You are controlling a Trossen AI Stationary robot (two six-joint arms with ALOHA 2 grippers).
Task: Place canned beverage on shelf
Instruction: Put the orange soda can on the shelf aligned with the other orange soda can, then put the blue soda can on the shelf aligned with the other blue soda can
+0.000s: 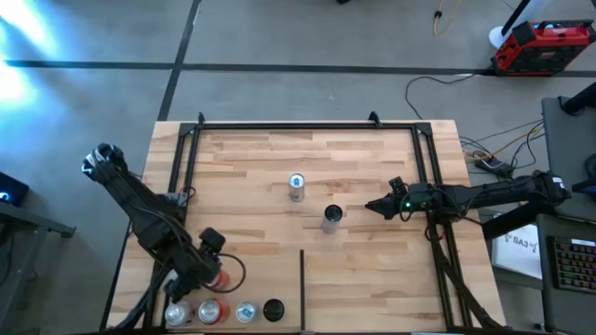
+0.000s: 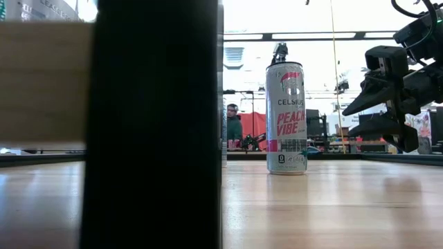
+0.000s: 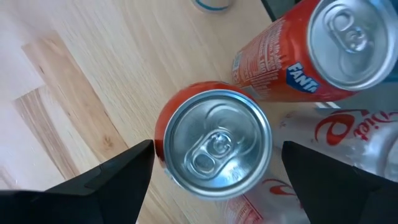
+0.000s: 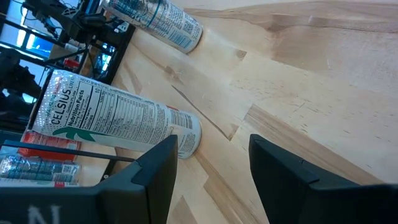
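We see the left tool (image 3: 211,168) with its fingers apart around an orange Fanta can (image 3: 214,146) in the can row beside the shelf's (image 1: 251,186) black divider strip (image 1: 302,288). The right tool (image 1: 370,206), fingers partly open, waits just beside the Celsius can (image 1: 332,219) standing mid-shelf.

A: From above, the light is even and bright. A strong blue-white glare (image 1: 28,37) lies on the floor beyond the shelf's (image 1: 372,270) far left corner.

B: In the low view the ceiling lamps (image 2: 311,36) wash out the background. A dark post (image 2: 152,124) close to the lens is blurred. The tall can (image 2: 286,117) stays sharp, with a soft reflection on the wood.
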